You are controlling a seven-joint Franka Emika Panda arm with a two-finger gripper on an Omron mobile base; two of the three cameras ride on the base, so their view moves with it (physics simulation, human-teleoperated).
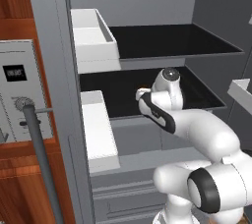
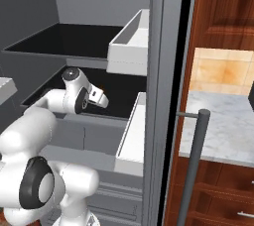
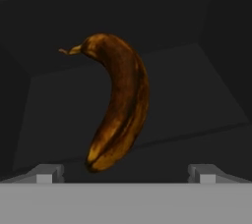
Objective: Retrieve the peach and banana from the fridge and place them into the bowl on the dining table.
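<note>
**Arm Inside Open Fridge, One Banana Ahead of the Pincer**

Counts: one banana (image 3: 120, 102), two black inner shelves, and two white door bins on each open door were visible. One long bar handle showed in each base view.

The fridge (image 1: 59, 70) stood open, and the white arm reached into it at the level of the lower shelf (image 1: 123, 90). The upper shelf (image 1: 167, 41) carried nothing visible in either base view.

The hand view showed the banana, brown and dark-mottled, lying on the dark shelf floor just ahead of the pincer (image 3: 125, 171). Its stem pointed to the upper left of that view, and its blunt end lay near the two fingertips (image 3: 47, 173). The tips stood well apart, one on each side of the banana's lower end, so the pincer was open and gripping nothing. Whether the tips touched the fruit could not be told.

In the base views the arm's wrist and hand covered the spot on the lower shelf where the banana lay. The left base view showed a white-panelled appliance (image 1: 19, 90) beside the fridge; the right base view showed a marbled worktop (image 2: 223, 121) and wood cabinets (image 2: 223, 12) instead.

The shelf's rear corners were dark and hard to make out in the hand view.
</note>
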